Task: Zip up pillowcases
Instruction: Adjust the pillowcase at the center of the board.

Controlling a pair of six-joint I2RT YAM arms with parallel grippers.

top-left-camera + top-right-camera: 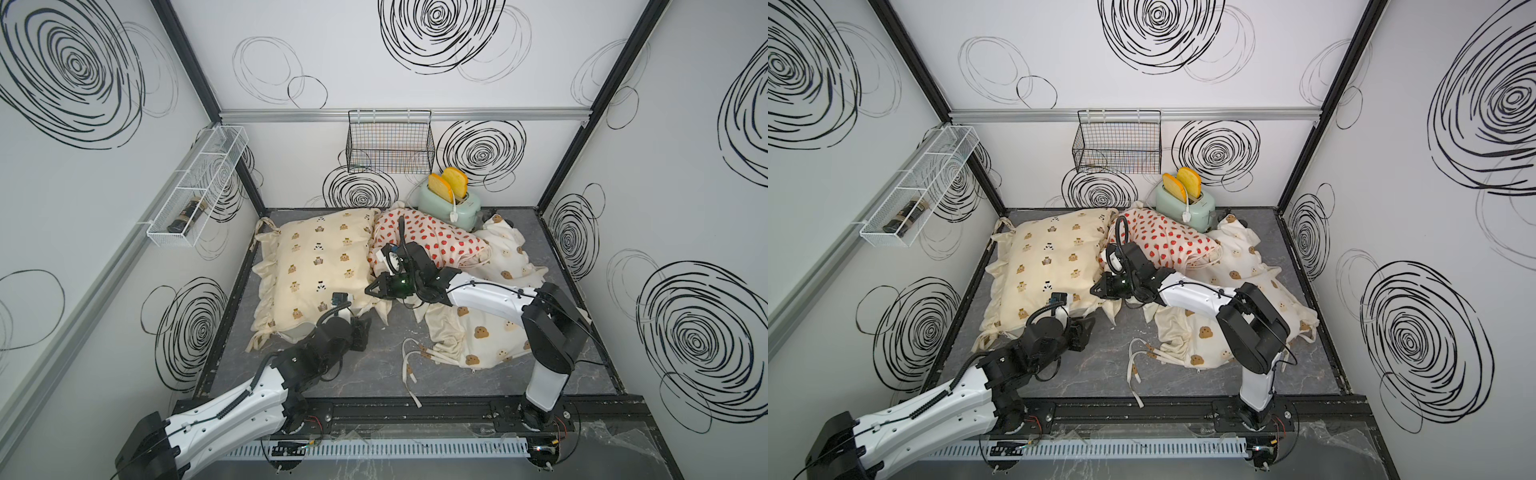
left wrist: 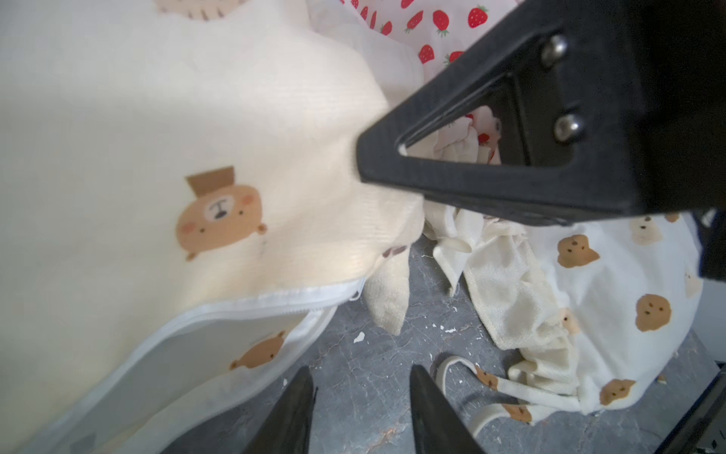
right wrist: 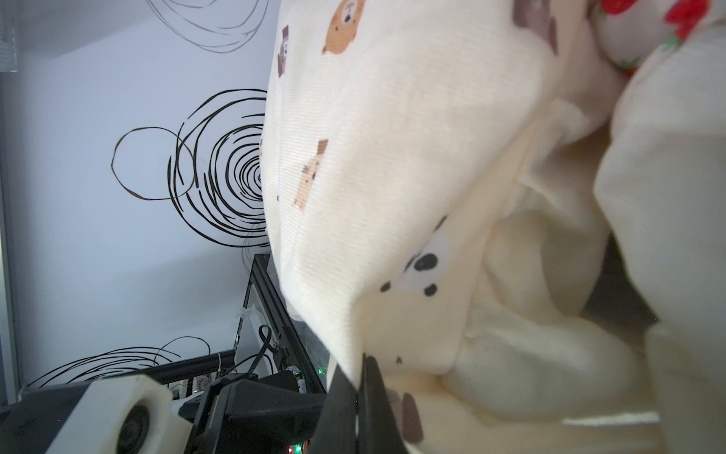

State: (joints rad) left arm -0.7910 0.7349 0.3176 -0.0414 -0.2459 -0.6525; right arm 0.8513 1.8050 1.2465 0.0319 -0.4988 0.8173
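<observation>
The right pincer [image 3: 361,365] is clamping a corner of the cream bear-and-panda fabric pillowcase [image 1: 316,257] lying on the grey desk [image 1: 365,374], likely tensioning its edge so the open white zipper [image 2: 235,304] is running straight. The left pincer [image 2: 361,369], jaws apart and empty, is hovering beside it.

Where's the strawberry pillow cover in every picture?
In a top view: strawberry pillowcase at the back middle, before the toaster.
In a top view: same spot.
Left wrist: peeking out beyond the cream bear pillowcase.
Right wrist: a small bit beyond that cream one.
Shared landmark: the cream bear pillowcase, beside it everywhere.
</observation>
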